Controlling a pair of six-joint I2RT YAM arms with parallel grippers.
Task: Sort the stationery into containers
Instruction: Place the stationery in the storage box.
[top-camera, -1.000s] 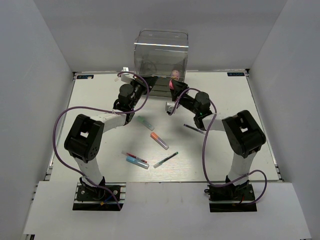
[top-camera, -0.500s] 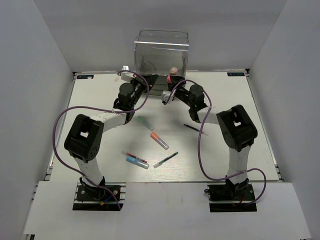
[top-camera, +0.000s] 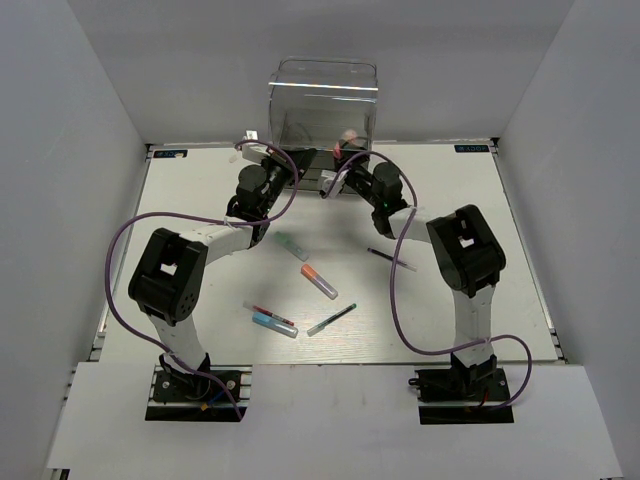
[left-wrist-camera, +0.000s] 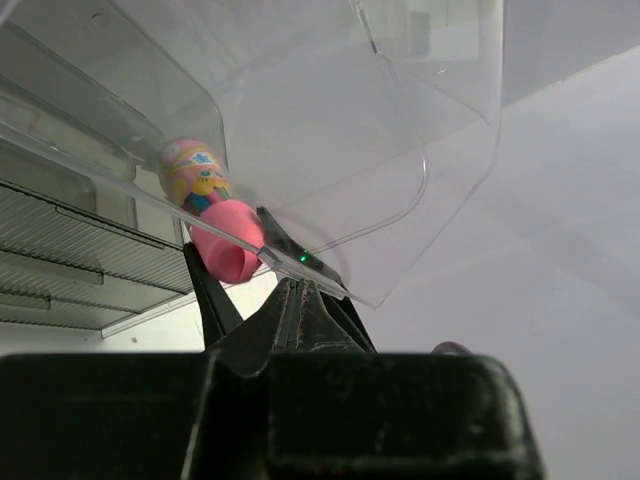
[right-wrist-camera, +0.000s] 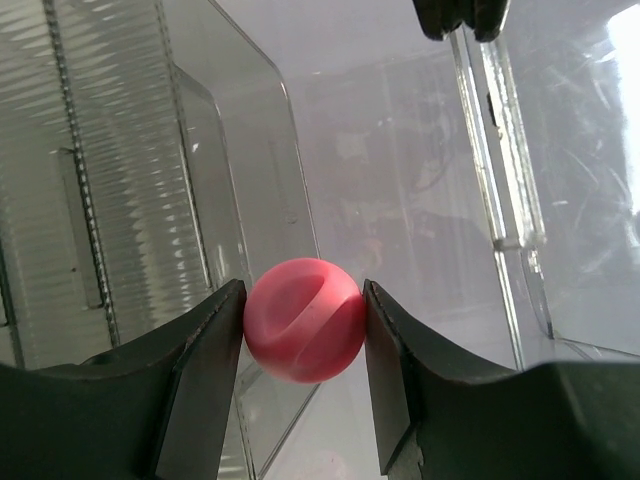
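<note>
Bottle (right-wrist-camera: 303, 320) end-on (pink cap nearest)

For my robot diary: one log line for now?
left gripper: shut on lid | right gripper: shut on bottle | bottle: at box

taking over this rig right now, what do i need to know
Grippers: left gripper shut on the lid edge of the clear box; right gripper shut on the pink-capped bottle at that lid, not yet released.
Loose on the table: green-capped marker, orange-capped marker, blue-capped marker, three thin pens.
Done: none seen stored yet.
Left: drop the pink one, then sort those six.
</note>
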